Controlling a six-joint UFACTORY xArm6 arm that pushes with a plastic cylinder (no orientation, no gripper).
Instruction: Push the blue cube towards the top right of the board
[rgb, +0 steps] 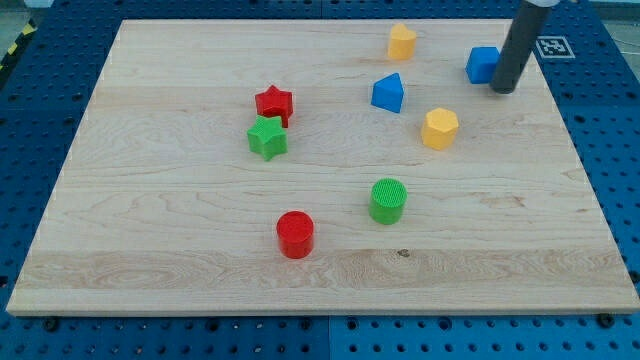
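1. My tip (504, 88) rests on the worktop (180, 230) near its top right corner, just on the view's right of the blue cube (482, 65), touching it or very nearly so; the rod hides the cube's right edge.
2. There are no jaws on this arm: it ends in a plain dark rod that has hold of nothing.
3. The blue cube lies in the upper right part of the worktop, to the view's right of the yellow block (402, 42) near the top edge.
4. Blue blocks: two, the cube and a blue wedge-like block (388, 94) lower and to the view's left of it.
5. Yellow blocks: two, the one by the top edge and a yellow hexagonal block (440, 129) below the cube.
6. Red blocks: two, a red star (273, 104) and a red cylinder (295, 234).
7. Green blocks: two, a green star (267, 138) touching the red star from below, and a green cylinder (387, 200).
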